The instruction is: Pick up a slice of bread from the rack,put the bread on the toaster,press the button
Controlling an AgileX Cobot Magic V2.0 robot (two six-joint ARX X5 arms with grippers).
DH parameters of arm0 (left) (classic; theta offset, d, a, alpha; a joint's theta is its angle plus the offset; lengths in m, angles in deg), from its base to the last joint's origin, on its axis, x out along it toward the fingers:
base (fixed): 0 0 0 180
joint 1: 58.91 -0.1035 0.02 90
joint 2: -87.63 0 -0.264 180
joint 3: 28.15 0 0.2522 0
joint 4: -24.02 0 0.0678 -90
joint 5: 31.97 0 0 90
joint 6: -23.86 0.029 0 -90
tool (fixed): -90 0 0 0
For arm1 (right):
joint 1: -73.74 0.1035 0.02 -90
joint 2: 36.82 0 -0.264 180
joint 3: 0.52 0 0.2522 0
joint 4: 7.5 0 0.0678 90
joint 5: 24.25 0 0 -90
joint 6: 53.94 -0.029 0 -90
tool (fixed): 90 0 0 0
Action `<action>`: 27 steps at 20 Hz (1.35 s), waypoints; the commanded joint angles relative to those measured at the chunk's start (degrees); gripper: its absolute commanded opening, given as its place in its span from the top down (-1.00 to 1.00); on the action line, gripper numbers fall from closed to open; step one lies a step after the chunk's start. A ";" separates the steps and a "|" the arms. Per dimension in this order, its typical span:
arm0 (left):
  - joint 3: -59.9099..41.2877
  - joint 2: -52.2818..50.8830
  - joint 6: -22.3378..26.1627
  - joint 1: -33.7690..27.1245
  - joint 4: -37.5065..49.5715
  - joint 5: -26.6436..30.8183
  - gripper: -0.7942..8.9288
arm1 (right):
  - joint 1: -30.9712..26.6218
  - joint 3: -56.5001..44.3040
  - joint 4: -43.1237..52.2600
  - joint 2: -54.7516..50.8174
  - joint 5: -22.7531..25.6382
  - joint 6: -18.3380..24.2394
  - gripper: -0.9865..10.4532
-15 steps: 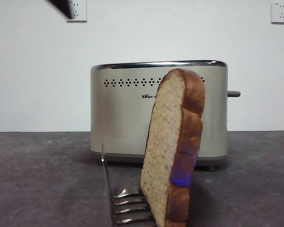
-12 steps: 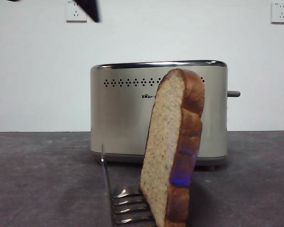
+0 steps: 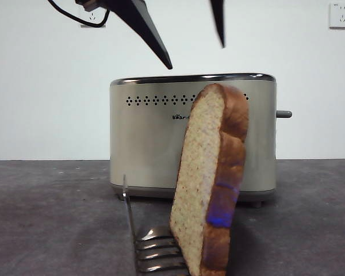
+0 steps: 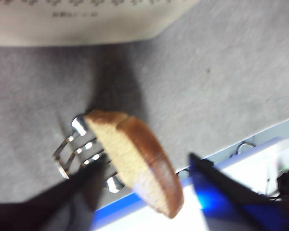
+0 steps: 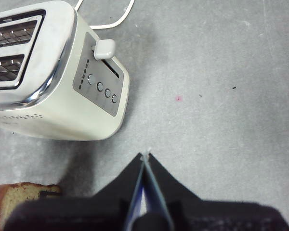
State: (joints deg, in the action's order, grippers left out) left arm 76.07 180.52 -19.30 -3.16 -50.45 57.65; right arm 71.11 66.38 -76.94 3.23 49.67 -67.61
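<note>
Open left gripper (image 3: 195, 54) poised high above the slice of bread (image 3: 211, 178), jaws spread wide and clear of the crust.

Seen in the front view: free air between the two dark jaw tips at upper centre and the rounded top of the slice; bare grey table (image 3: 52, 218) open to the left and right. Standing on edge in the rack (image 3: 152, 250) at lower centre, long axis near vertical, top leaning slightly right, crumb face turned left, crust to the right. Behind it, apart from it, the toaster (image 3: 149, 144), its button (image 3: 284, 114) jutting from the right side. In the right wrist view: right gripper (image 5: 145, 156) with jaws pressed together over bare table, both toaster slots empty.
</note>
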 commanded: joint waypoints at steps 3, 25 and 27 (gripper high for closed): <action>0.02 1.14 -0.98 0.07 0.72 -2.29 -0.09 | 0.02 0.31 0.37 -0.13 0.02 0.46 0.82; 0.02 10.60 3.17 0.87 -8.61 -5.44 0.37 | 0.02 0.31 0.07 -0.11 2.03 0.48 0.82; 0.02 10.60 3.19 0.85 -8.59 -5.60 0.53 | 0.02 0.31 0.09 -0.11 2.01 0.48 0.82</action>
State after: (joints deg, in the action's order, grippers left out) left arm 76.27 190.74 -16.65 -2.42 -58.75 51.90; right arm 71.11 66.38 -77.01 3.23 51.42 -67.59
